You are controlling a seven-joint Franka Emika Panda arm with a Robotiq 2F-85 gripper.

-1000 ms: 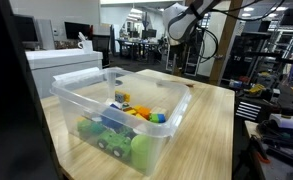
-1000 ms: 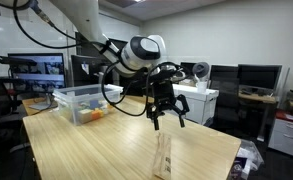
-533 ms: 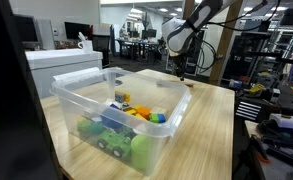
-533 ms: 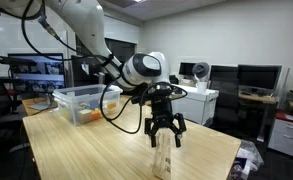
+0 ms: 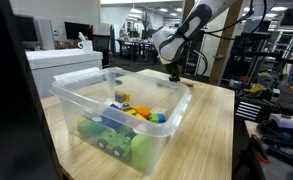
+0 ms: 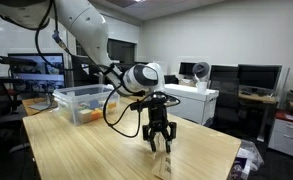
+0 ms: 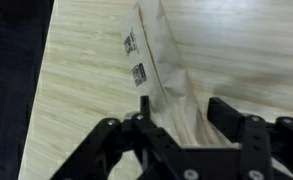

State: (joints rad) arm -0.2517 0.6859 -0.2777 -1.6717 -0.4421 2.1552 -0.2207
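A creased, pale brown paper bag with printed codes lies on the light wood table (image 7: 81, 90). In the wrist view my gripper (image 7: 181, 105) straddles its top, one black finger (image 7: 144, 106) on each side, with thin gaps showing, so the jaws are open around it. In an exterior view the gripper (image 6: 158, 145) points down at a slant over the bag (image 6: 164, 162) near the table's end. Seen from the opposite end, the gripper (image 5: 175, 72) hangs low at the far end of the table, and the bag is too small to make out there.
A clear plastic bin (image 5: 86, 88) with several coloured toys (image 5: 121, 125) sits on the table away from the gripper; it also shows at the table's far end (image 6: 81, 96). Desks, monitors and shelving surround the table.
The arm has come down from above the table until the fingers enclose the top of the paper bag. The jaws have narrowed around it.
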